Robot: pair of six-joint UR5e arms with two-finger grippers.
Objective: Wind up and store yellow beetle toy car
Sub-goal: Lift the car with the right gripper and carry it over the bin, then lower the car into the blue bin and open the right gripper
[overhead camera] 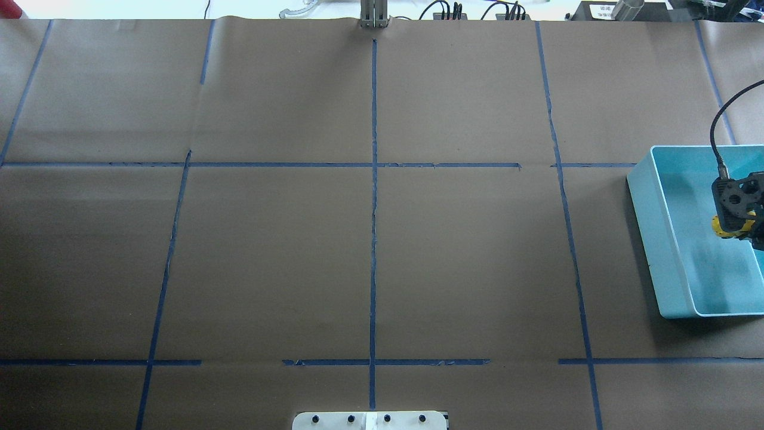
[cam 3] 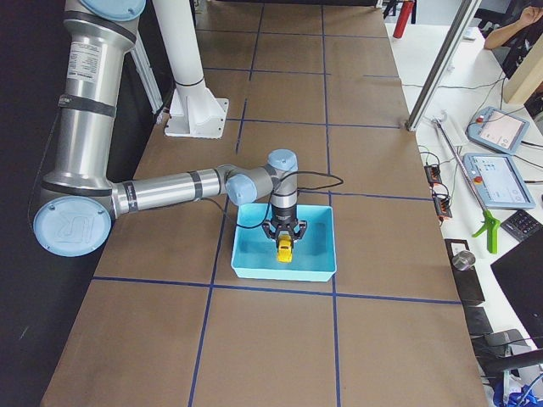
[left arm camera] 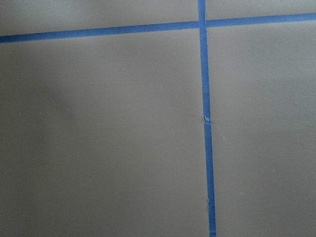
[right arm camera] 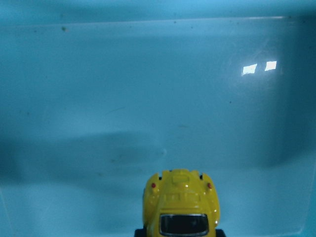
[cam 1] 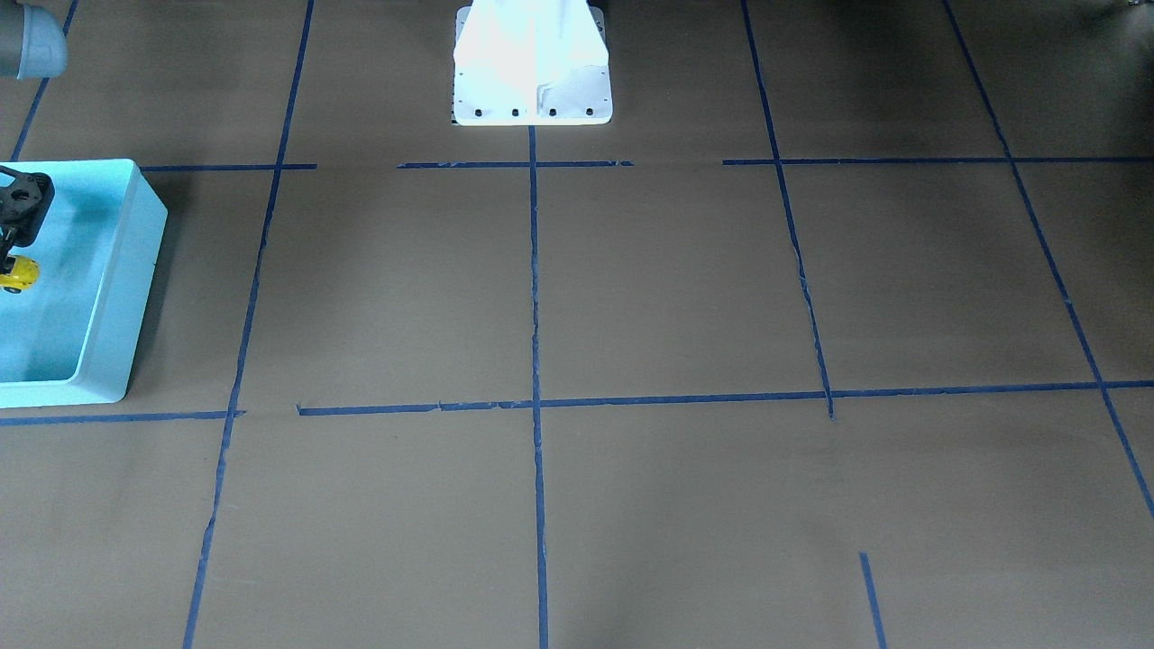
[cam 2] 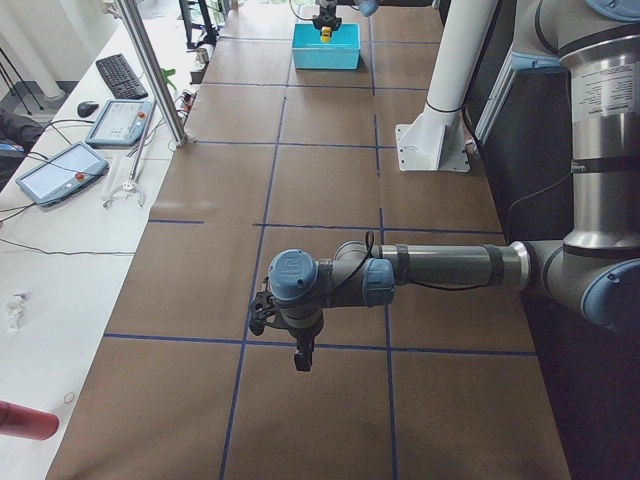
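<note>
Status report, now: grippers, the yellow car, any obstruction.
Left gripper above table, jaws unreadable. Right gripper inside turquoise bin, at yellow beetle toy car; grip unconfirmed. No obstruction seen in bin.

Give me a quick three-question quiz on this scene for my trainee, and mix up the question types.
1. True or false: the yellow beetle toy car is within the walls of the turquoise bin.
2. Which gripper is at the car? A) left B) right C) neither
3. Fill in: the left wrist view shows only brown table paper crossed by blue ___.
Key: 1 true; 2 B, the right gripper; 3 tape.
</note>
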